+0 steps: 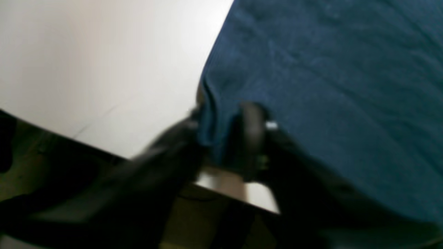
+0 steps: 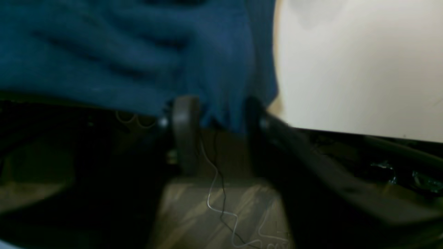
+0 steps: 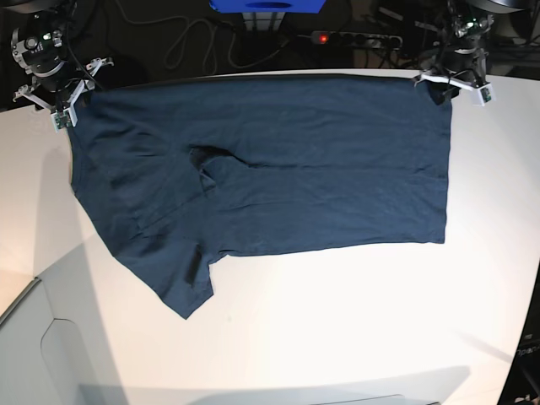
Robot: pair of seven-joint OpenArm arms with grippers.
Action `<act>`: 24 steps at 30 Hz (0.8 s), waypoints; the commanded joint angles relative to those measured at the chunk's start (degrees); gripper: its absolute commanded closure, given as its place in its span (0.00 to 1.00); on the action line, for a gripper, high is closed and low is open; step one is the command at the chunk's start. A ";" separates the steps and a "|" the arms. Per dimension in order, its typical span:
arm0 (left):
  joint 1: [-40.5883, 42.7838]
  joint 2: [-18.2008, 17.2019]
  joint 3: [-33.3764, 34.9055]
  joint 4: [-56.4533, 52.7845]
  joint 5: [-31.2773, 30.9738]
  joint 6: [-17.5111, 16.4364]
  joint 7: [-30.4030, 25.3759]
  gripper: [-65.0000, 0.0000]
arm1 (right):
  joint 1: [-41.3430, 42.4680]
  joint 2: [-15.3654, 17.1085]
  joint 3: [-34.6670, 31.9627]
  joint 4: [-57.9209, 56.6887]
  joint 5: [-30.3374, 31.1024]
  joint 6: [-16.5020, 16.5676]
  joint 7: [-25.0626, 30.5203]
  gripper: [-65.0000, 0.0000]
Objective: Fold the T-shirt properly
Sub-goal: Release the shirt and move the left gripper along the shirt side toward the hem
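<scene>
The T-shirt (image 3: 278,169) is dark navy and lies spread across the white table (image 3: 337,321), with one sleeve pointing toward the front left. My left gripper (image 3: 453,84) is at the shirt's far right corner. In the left wrist view its jaws (image 1: 223,133) stand apart with a bunched fold of the T-shirt (image 1: 328,86) between them. My right gripper (image 3: 61,99) is at the far left corner. Its fingers (image 2: 185,124) are spread, and the edge of the T-shirt (image 2: 121,52) hangs between them over the table's edge.
Behind the table's far edge lie a power strip (image 3: 354,38) with a red light, loose cables (image 3: 186,42) and a blue object (image 3: 266,5). A thin cable (image 2: 221,207) runs over the floor below the right gripper. A lower white panel (image 3: 25,337) sits front left.
</scene>
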State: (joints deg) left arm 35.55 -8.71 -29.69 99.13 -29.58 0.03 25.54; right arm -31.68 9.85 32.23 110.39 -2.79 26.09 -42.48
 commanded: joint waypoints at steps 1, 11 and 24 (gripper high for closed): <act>0.54 -0.56 -0.42 1.83 -0.17 0.19 -1.23 0.66 | -0.36 0.75 0.52 0.86 0.11 0.07 0.59 0.53; -0.69 3.13 -9.21 11.86 -0.17 0.10 -1.14 0.58 | 2.54 1.10 4.56 4.12 0.11 0.07 0.59 0.41; -27.42 -6.19 -6.92 2.19 0.53 0.01 3.87 0.57 | 9.57 -0.66 4.21 4.56 0.11 0.07 0.50 0.41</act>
State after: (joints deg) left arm 9.13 -13.80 -36.40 100.42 -28.34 0.34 31.09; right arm -22.17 8.29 35.99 114.06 -2.72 26.09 -43.07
